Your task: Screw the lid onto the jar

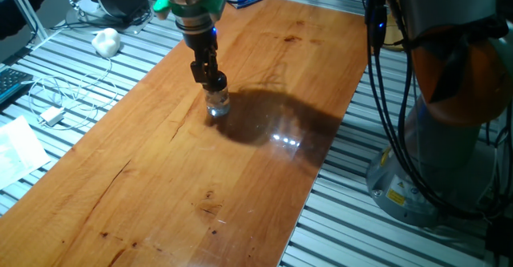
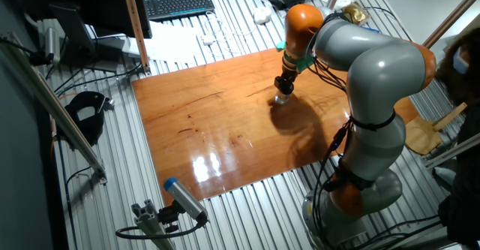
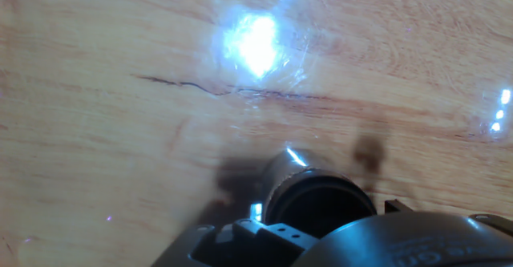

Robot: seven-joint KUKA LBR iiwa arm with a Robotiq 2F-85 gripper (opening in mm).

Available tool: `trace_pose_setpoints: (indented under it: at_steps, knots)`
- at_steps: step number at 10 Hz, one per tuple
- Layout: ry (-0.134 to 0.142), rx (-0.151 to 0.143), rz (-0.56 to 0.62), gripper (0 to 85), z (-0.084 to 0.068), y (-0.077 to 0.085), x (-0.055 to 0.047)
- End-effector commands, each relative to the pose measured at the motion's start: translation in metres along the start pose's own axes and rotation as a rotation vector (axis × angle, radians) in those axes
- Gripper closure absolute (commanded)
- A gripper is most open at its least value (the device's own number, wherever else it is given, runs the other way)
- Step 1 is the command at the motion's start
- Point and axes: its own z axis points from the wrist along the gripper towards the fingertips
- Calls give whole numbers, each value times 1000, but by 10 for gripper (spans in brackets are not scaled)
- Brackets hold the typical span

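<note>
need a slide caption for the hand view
End effector over the black lid on the jar, above a glossy wooden table.

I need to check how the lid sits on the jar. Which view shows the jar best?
One fixed view: the jar stands clear on the table beneath the gripper. The other fixed view shows it tiny; the hand view shows only a blurred top.
</note>
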Motion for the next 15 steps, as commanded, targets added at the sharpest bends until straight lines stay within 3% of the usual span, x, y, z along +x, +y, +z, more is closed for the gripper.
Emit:
trace_pose_setpoints:
  at_steps: [1,5,7,8,15]
  knots:
    - [-2,0,0,170,1,0,1]
    - [-4,-1,2,170,3,0,3]
    - [11,-2,-12,170,3,1,2]
    - [13,-3,-21,340,3,1,2]
    - [25,2,39,340,2,1,1]
